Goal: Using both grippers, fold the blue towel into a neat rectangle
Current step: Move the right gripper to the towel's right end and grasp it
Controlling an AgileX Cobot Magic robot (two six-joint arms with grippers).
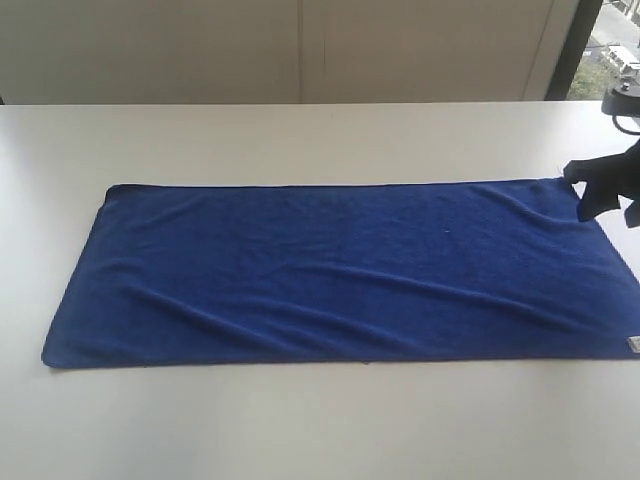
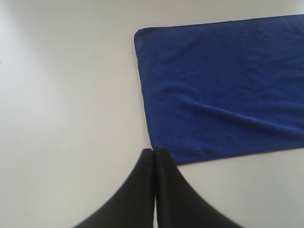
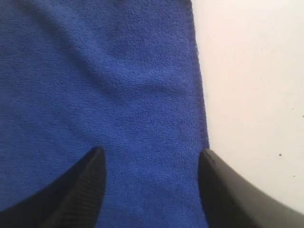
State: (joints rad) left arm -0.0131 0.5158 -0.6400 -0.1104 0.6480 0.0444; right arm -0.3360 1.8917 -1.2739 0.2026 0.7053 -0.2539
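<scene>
The blue towel point(image 1: 340, 270) lies spread flat and lengthwise on the white table, with a few soft ripples and a small white tag point(image 1: 633, 344) at its near right corner. My right gripper point(image 1: 579, 193) is at the towel's far right corner. In the right wrist view it point(image 3: 151, 156) stands open over the towel point(image 3: 104, 80), one finger on the cloth and the other at the hem. My left gripper point(image 2: 155, 151) is shut with nothing in it, its tips high above the table. The exterior view does not show the left arm.
The white table point(image 1: 300, 430) stretches bare round the towel on all sides. A pale wall runs behind it, with a window point(image 1: 612, 50) at the back right. The towel's right end reaches the picture's edge.
</scene>
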